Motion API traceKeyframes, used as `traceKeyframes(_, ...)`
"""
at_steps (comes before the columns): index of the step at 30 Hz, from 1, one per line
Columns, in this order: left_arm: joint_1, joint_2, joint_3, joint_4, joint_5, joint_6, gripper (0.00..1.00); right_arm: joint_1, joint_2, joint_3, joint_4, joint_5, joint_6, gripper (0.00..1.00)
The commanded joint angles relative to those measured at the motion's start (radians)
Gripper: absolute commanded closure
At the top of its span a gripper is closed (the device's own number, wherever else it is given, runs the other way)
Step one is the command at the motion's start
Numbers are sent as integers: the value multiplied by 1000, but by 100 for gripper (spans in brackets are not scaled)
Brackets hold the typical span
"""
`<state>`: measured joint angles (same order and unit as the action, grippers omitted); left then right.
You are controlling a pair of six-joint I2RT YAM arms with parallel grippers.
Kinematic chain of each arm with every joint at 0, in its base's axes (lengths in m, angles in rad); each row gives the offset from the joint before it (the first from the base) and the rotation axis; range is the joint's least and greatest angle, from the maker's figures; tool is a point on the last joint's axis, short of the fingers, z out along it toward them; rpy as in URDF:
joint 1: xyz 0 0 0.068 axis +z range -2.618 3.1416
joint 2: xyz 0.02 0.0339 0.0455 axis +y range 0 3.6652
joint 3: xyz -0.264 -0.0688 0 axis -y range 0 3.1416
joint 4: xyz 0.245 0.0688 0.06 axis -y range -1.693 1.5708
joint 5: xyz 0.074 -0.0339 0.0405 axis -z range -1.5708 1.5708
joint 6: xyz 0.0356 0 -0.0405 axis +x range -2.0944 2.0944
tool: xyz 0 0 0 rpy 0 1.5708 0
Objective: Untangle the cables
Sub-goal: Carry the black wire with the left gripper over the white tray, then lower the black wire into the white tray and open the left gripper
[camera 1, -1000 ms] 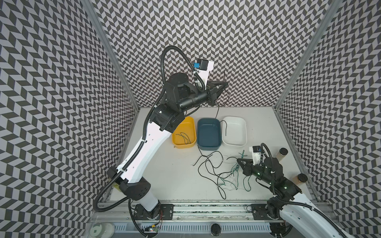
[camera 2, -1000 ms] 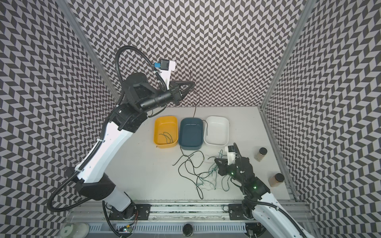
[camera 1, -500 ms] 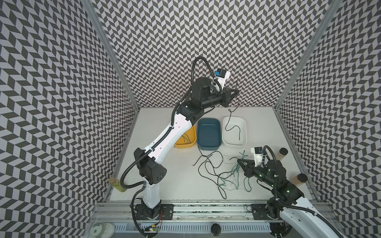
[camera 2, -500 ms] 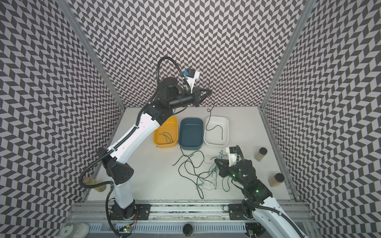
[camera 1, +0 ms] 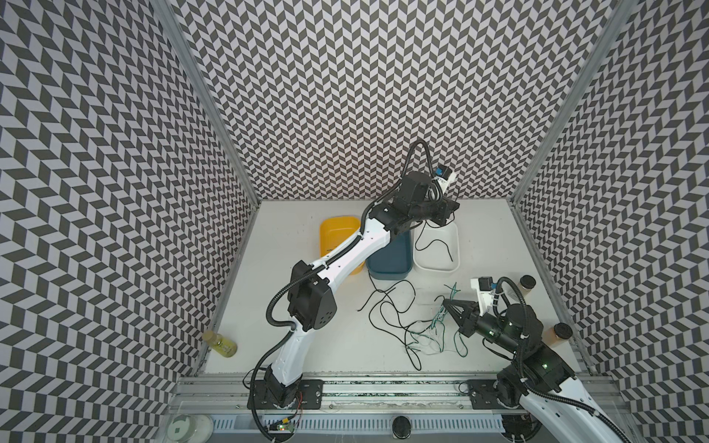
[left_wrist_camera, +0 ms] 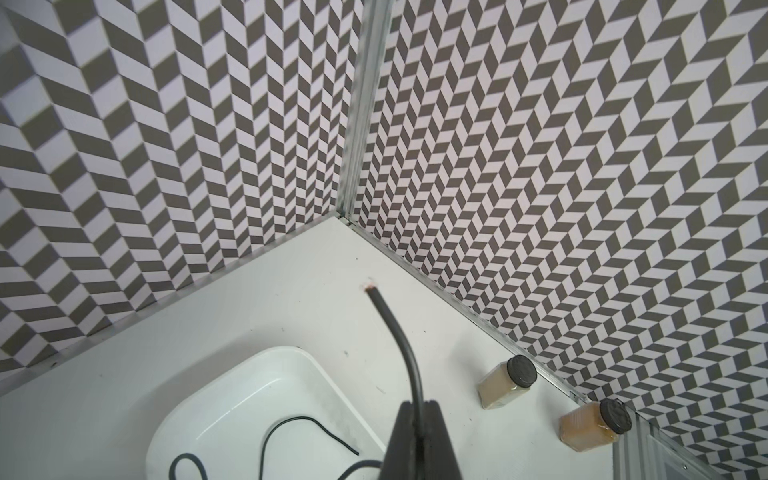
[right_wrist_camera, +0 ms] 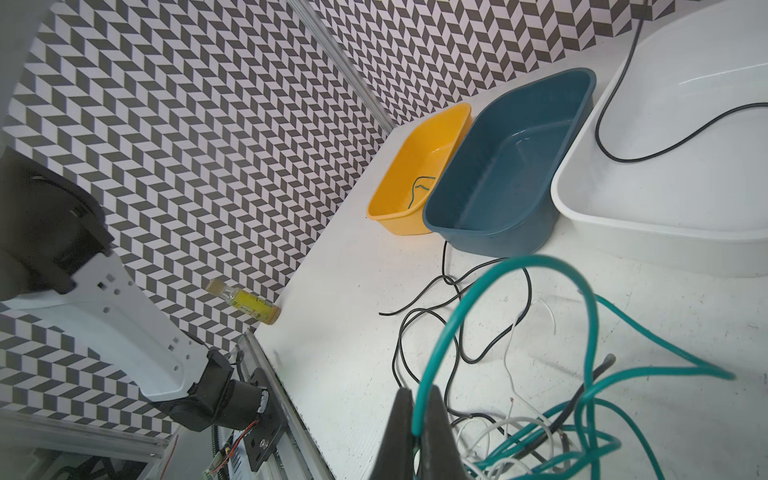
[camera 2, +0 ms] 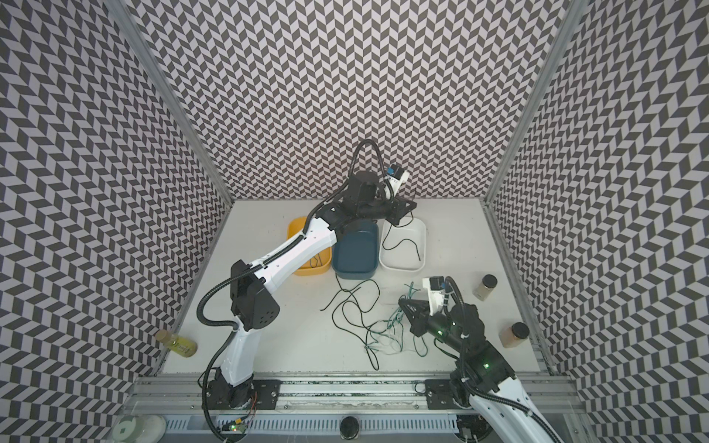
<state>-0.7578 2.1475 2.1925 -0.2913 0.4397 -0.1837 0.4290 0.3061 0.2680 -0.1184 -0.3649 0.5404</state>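
The cables (camera 1: 418,331) lie mostly as a loose tangle of black, green and white strands on the table (camera 1: 326,356), at about 5 o'clock from its middle in both top views. One black cable (camera 1: 435,245) is apart from the heap. It curls inside the white tray (camera 1: 455,249) at 1 o'clock and rises from the tray's far end.

The left wrist view shows what the top views do not. The left gripper (left_wrist_camera: 419,409) is clenched on that black cable, and the cable's cut end sticks out past the fingertips and bends free in the air. The right wrist view shows the right gripper (right_wrist_camera: 419,409) pinched on a green cable (right_wrist_camera: 511,266), which arches up from the jaws and drops back into the tangle among white strands (right_wrist_camera: 509,365). It also shows a short green strand (right_wrist_camera: 417,191) in the yellow tray (right_wrist_camera: 415,166), which the left arm (camera 1: 345,257) partly covers from above. The blue tray (right_wrist_camera: 507,166) sits between the yellow and white ones.

The left arm reaches from its base at 7 o'clock diagonally over the yellow and blue trays towards 1 o'clock. The right arm (camera 1: 510,326) is folded low at 4 o'clock, its gripper pointing to 9 o'clock at the tangle's edge.

Two jars (camera 1: 527,285) stand along the 3 o'clock edge. A bottle (camera 1: 220,343) lies at 8 o'clock by the wall.
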Motion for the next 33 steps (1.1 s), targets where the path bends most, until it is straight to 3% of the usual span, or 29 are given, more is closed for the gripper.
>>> traceKeyframes(1, -14, 26, 35, 13, -8, 3, 100, -3, -33, 41, 0, -22, 5, 100)
traceKeyframes(13, -15, 40, -229, 213, 24, -135, 100, -3, -66, 59, -41, -12, -9, 100)
traceKeyframes(27, -12, 180, -190, 75, -63, -207, 100, -3, -63, 57, -47, -11, -10, 100)
traceKeyframes(33, -5, 164, -256, 80, -100, -222, 83, -3, -65, 66, -55, -9, -14, 100)
